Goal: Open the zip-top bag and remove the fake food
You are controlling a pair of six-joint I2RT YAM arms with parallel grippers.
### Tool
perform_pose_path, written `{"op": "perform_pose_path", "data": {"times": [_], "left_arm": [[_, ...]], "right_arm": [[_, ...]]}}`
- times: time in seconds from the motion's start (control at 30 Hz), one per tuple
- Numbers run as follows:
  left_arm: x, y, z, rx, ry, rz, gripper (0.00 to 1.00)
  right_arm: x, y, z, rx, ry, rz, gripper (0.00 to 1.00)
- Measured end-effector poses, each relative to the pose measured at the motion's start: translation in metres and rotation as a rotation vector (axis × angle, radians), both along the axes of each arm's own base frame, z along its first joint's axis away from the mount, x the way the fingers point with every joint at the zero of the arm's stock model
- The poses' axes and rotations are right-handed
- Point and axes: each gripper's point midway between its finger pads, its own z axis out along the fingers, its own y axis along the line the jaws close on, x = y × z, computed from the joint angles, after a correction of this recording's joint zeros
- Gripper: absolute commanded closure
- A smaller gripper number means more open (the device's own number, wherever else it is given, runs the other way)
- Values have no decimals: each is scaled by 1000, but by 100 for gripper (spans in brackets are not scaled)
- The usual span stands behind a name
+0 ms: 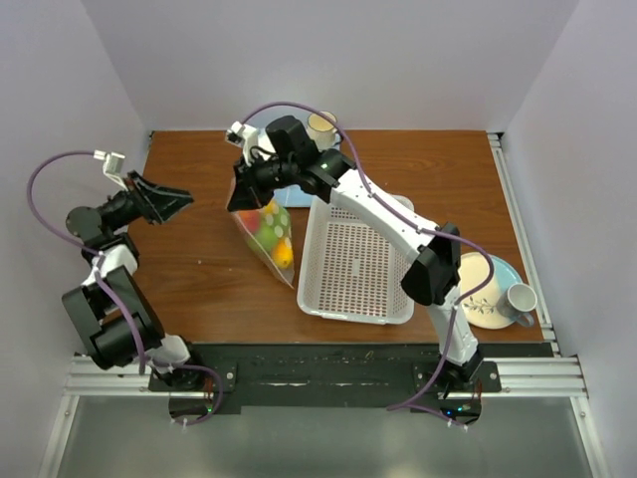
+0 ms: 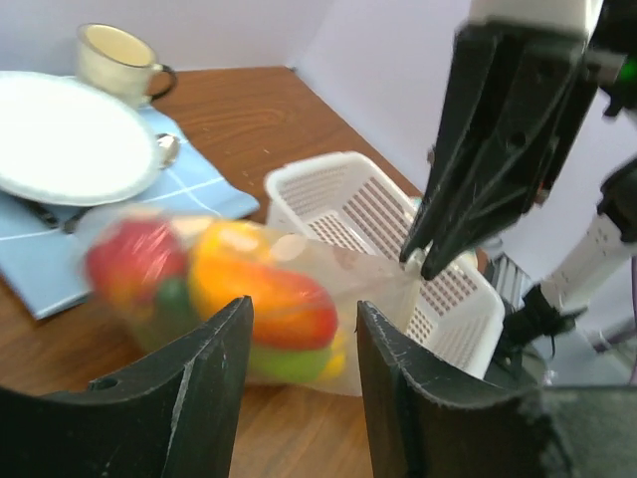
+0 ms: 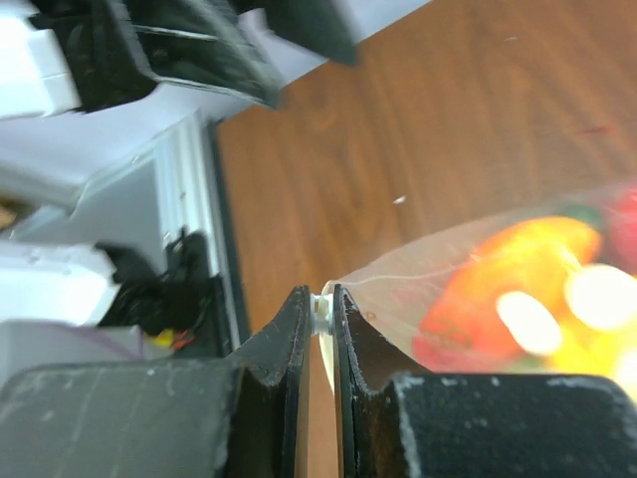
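Observation:
The zip-top bag (image 1: 261, 239) hangs above the table left of the basket, its lower end low near the wood. Inside it shows fake food (image 1: 277, 235): red, orange, yellow and green pieces. My right gripper (image 1: 240, 195) is shut on the white zip piece (image 3: 320, 310) at the bag's top corner and holds the bag (image 3: 468, 261) up. In the left wrist view the bag (image 2: 249, 299) and its food (image 2: 264, 299) lie just beyond my open, empty left gripper (image 2: 304, 334), with the right gripper (image 2: 423, 261) pinching the bag's corner. My left gripper (image 1: 179, 202) is left of the bag, apart from it.
A white perforated basket (image 1: 353, 264) lies right of the bag; it also shows in the left wrist view (image 2: 348, 204). A plate (image 1: 483, 289) and mug (image 1: 518, 299) sit at the right. At the back are a blue cloth (image 2: 199, 184), white plate (image 2: 70, 139) and cup (image 2: 114, 60).

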Motion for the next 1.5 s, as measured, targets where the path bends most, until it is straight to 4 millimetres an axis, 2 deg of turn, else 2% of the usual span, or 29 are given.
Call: {"op": "perform_pose_path", "data": {"times": [0.03, 0.07, 0.1, 0.13, 0.17, 0.27, 0.37, 0.5, 0.63, 0.77, 0.9, 0.97, 1.1, 1.2, 1.23, 1.27, 1.4, 1.5], "left_arm": [[-4, -7, 1, 8, -12, -15, 48], [-10, -19, 2, 18, -26, -45, 48], [-16, -33, 2, 25, -38, -81, 48], [-21, -46, 2, 31, -48, -121, 48], [-26, -60, 0, 34, -52, -164, 48], [-30, -80, -9, 22, -27, -241, 49], [-24, -82, -21, -1, 21, -257, 50], [-20, -81, -38, -28, 79, -257, 50], [-21, -82, -47, -36, 98, -256, 50], [-22, -82, -49, -39, 103, -256, 50], [-22, -82, -49, -39, 104, -256, 51], [-22, -82, -49, -39, 104, -256, 51], [-21, -81, -48, -38, 102, -256, 51], [-20, -80, -46, -35, 94, -254, 51], [-19, -80, -45, -33, 91, -253, 50], [-19, -79, -44, -32, 89, -251, 50], [-17, -75, -42, -31, 84, -239, 42], [-12, -63, -34, -30, 79, -206, 28]], "right_arm": [[-5, -1, 5, 1, -8, 8, 92], [-8, -4, 11, 5, -23, 13, 79], [-9, -7, 18, 10, -39, 13, 62], [-11, -12, 26, 15, -59, 9, 39], [-9, -16, 28, 13, -65, -3, 26], [-9, -37, 31, -4, -110, -55, 4], [-13, -61, 18, -42, -136, -113, 1], [-27, -92, -17, -119, -134, -176, 1], [-55, -103, -45, -150, -123, -164, 1], [-88, -90, -56, -142, -116, -99, 3], [-107, -63, -61, -105, -114, -41, 14], [-110, -52, -68, -96, -103, -28, 21], [-108, -36, -95, -111, -56, -24, 36], [-106, -31, -106, -117, -33, -28, 65], [-106, -30, -106, -114, -23, -31, 92], [-105, -30, -106, -112, -23, -32, 100], [-103, -30, -104, -112, -41, -32, 100], [-94, -36, -98, -169, -107, -25, 100]]}}
